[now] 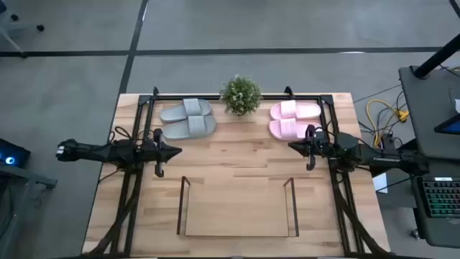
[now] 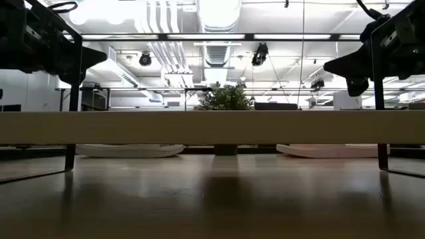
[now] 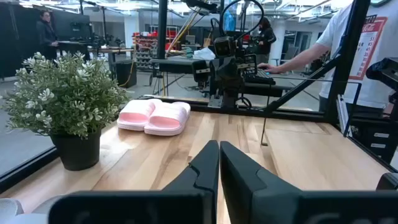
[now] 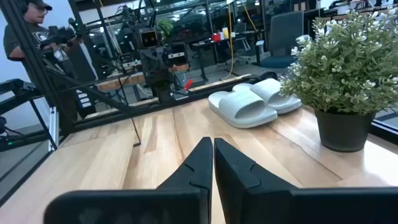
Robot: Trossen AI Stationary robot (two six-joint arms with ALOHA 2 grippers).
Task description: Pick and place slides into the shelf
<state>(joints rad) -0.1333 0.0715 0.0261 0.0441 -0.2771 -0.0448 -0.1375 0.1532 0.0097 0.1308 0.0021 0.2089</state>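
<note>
Left gripper (image 1: 175, 151) and right gripper (image 1: 293, 146), both closed and empty, hover apparently above the table (image 1: 237, 162) beside grey slides (image 1: 188, 119) and pink slides (image 1: 293, 119), shelf (image 1: 238, 208) vacant.

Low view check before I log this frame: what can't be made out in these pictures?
- Low view: the shelf's light wood base hides most of the foam grey slides and light pink slides; only their soles show.
- Left wrist view: the grey slides are cut off by the picture's edge.
- Right wrist view: the pink slides are out of frame.
</note>
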